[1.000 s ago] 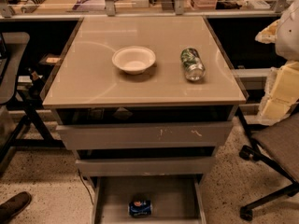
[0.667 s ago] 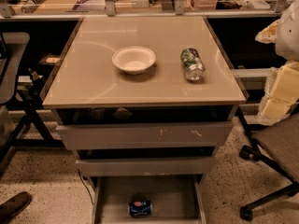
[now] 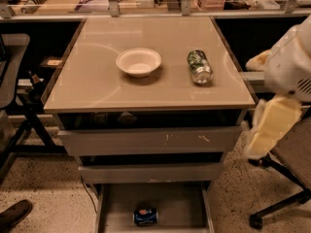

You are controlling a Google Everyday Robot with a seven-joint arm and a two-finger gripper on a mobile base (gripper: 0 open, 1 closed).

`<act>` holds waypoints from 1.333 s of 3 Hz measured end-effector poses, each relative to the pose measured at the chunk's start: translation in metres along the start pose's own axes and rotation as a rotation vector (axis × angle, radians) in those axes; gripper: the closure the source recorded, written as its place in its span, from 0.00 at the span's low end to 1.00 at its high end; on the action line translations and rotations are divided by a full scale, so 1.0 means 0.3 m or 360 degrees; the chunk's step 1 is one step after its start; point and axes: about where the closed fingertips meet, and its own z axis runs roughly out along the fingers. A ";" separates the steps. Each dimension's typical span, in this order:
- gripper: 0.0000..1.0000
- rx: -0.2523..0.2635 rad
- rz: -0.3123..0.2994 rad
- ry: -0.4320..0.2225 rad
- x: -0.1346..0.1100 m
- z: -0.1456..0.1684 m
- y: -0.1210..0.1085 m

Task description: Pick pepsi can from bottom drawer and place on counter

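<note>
The pepsi can is small and blue with a round logo. It lies on its side on the flat floor of the open bottom drawer, near the drawer's middle front. The counter is a glossy beige tabletop above the grey drawers. My gripper hangs at the right edge of the view beside the cabinet, at about the height of the upper drawer. It is well above and to the right of the can and touches nothing. My white arm shell sits above it.
A white bowl and a green-and-silver can lying on its side are on the counter. Two taller grey drawers sit partly open above the bottom one. Office chairs stand at the left and right.
My arm and gripper have moved down and to the left, closer to the cabinet's right side. The can, bowl and drawers have not moved.
</note>
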 end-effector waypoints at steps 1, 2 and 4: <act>0.00 -0.0164 0.0019 -0.0062 -0.044 0.179 0.150; 0.00 -0.0164 0.0019 -0.0062 -0.044 0.179 0.150; 0.00 -0.0349 0.0144 -0.0157 -0.023 0.443 0.327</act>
